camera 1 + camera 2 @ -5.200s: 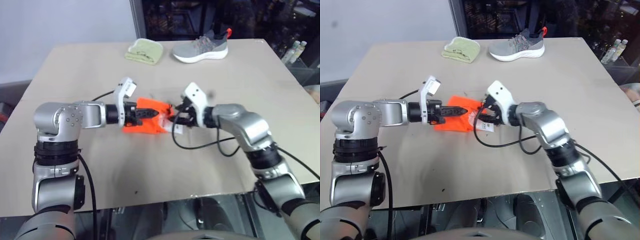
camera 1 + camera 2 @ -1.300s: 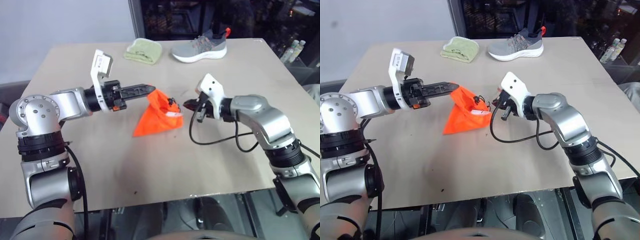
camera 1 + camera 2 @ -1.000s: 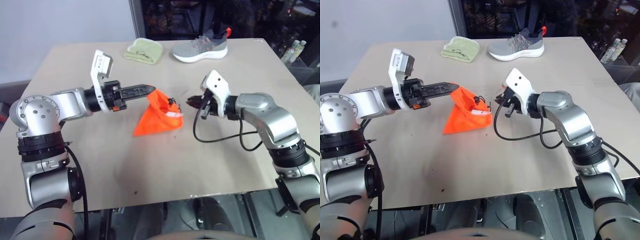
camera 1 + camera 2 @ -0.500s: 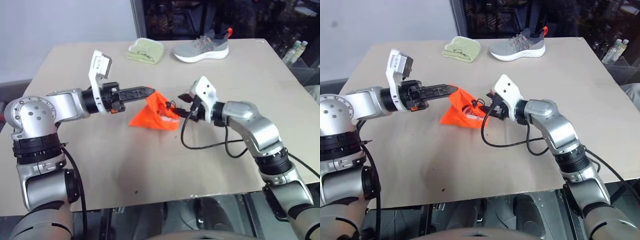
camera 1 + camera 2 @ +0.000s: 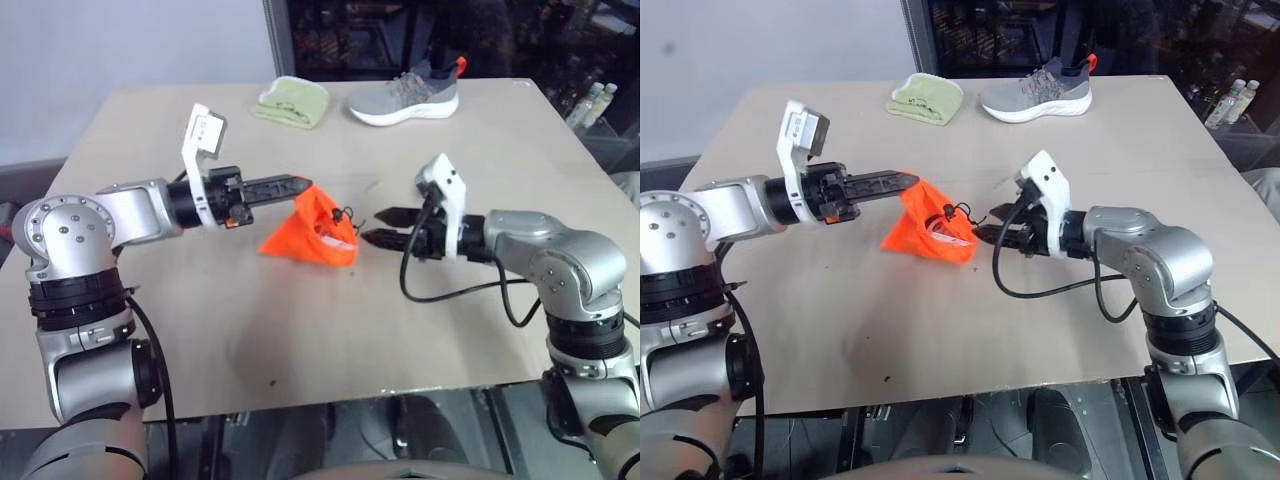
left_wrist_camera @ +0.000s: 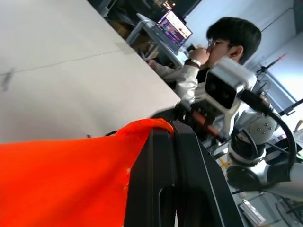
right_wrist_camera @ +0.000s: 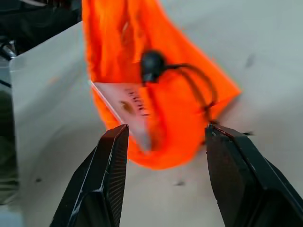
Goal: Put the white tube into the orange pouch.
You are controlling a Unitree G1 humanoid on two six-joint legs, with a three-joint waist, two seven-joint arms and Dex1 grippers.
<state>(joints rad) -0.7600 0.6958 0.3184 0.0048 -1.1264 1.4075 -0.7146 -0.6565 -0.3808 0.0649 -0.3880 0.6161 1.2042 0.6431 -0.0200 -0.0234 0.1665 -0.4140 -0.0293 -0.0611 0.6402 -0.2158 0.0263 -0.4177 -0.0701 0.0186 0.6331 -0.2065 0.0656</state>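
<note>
Left tool [image 5: 298, 184] pinches the top corner of the orange pouch [image 5: 312, 232], lifting it above the bench [image 5: 300, 330]. Right tool [image 5: 385, 225] stands spread and empty just beside the pouch. White tube [image 7: 124, 108] sits mostly inside the pouch, its end sticking out; it seems only pushing it fully in remains.

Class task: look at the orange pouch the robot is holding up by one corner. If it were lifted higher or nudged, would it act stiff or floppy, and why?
Probably floppy: the orange pouch hangs in soft folds from the left gripper, its lower part slumped on the table. Likely light, since one pinched corner holds it up. The white tube sticking out of its mouth might slide if it tips.
</note>
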